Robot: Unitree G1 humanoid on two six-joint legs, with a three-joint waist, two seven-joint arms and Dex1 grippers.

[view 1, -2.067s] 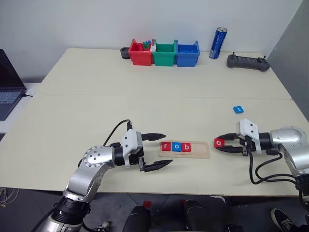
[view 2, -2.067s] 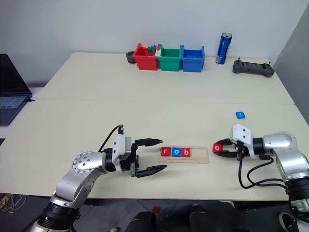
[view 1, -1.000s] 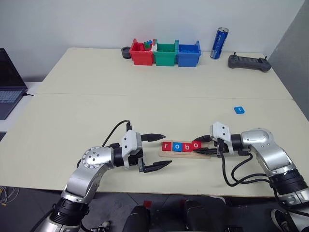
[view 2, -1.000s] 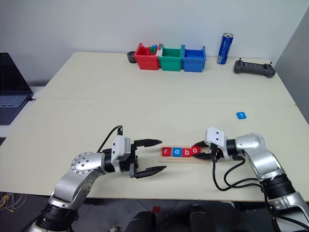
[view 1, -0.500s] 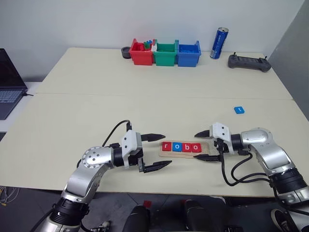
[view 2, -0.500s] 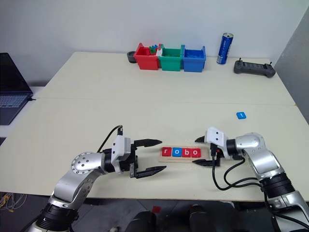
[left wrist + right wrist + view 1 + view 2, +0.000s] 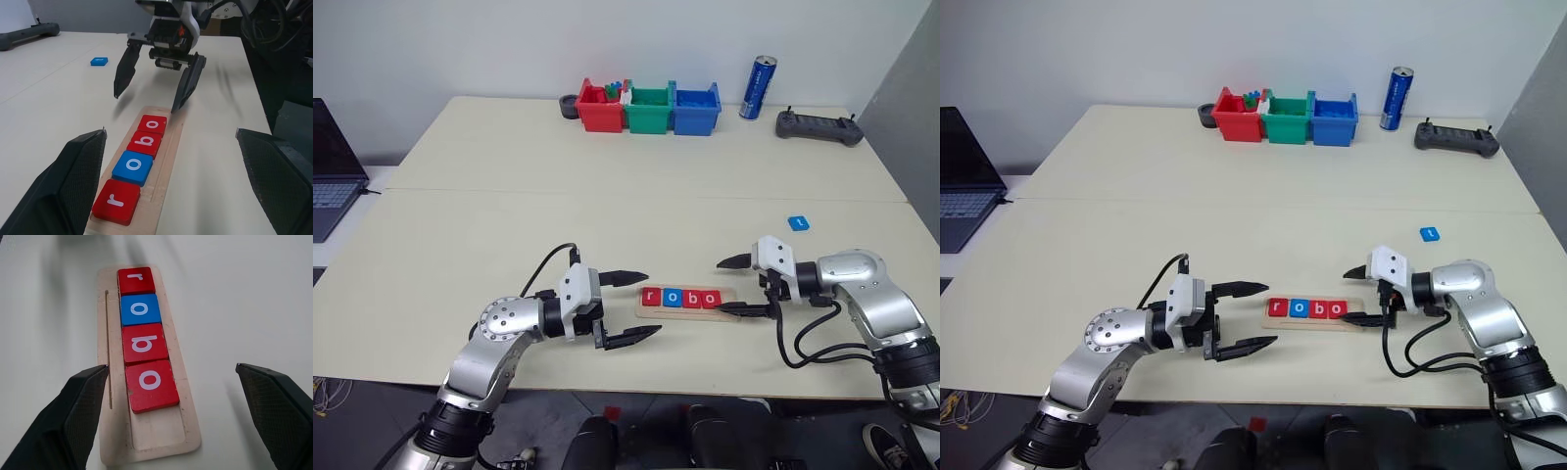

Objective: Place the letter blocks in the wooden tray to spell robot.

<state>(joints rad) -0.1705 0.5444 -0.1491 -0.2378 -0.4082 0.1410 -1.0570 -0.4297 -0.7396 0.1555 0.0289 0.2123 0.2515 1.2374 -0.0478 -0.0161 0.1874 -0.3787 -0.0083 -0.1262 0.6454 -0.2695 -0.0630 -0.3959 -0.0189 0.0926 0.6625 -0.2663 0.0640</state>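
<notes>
Sitting in the wooden tray (image 7: 688, 311) near the table's front edge are four letter blocks: a red r (image 7: 652, 297), a blue o (image 7: 672, 298), a red b (image 7: 691, 298) and a red o (image 7: 710, 299), touching in a row, with the last slot at the tray's 3 o'clock end bare. The fifth block, a blue tile (image 7: 797, 223), lies well apart at about 2 o'clock from the tray; its letter is too small to read with certainty. The right gripper (image 7: 738, 285) sits just off the tray's 3 o'clock end, jaws spread wide and holding nothing, the lower fingertip close to the rim; contact cannot be judged. The left gripper (image 7: 636, 306) sits at the tray's 9 o'clock end, jaws also wide apart and empty. Small coloured pieces in the red bin (image 7: 595, 111) are hard to make out. A laptop (image 7: 333, 166) is cut off at the picture's edge.
</notes>
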